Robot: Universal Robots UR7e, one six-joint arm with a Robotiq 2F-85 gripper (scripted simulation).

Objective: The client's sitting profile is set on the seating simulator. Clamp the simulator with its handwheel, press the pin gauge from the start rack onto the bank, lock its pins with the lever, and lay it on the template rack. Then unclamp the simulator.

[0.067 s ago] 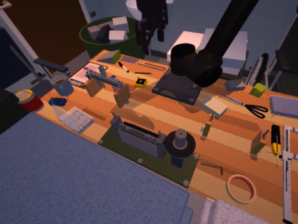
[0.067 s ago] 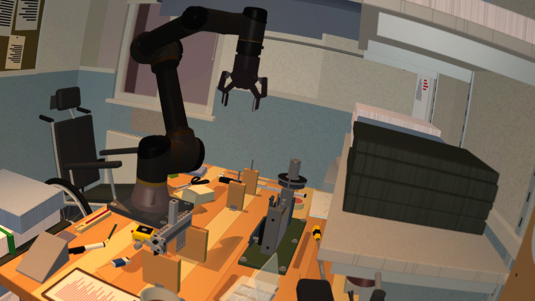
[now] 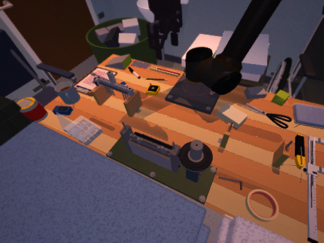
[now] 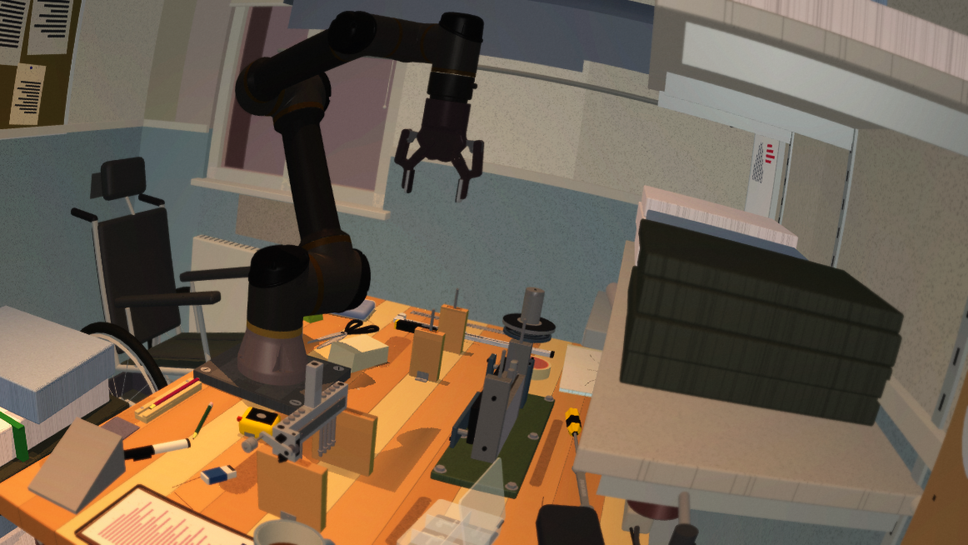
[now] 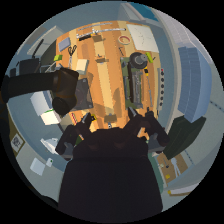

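The seating simulator (image 3: 153, 147) (image 4: 498, 406) (image 5: 134, 85) stands on a green base plate near the front of the bench, with its dark round handwheel (image 3: 195, 154) (image 4: 530, 323) (image 5: 139, 59) at one end. The grey pin gauge (image 3: 113, 85) (image 4: 305, 416) rests across the two wooden posts of the start rack, pins hanging down. The template rack's two posts (image 3: 278, 156) (image 4: 440, 338) stand at the other end of the bench. My gripper (image 4: 437, 177) (image 3: 163, 36) hangs high above the bench, open and empty.
A stack of dark slabs (image 4: 759, 325) sits on a side table beside the bench. Scissors (image 3: 274, 116), a tape roll (image 3: 262, 204), a yellow knife (image 3: 299, 151), a mug (image 3: 67, 92) and a clear box (image 3: 83, 129) lie around the bench. The arm's base (image 3: 193, 93) stands behind.
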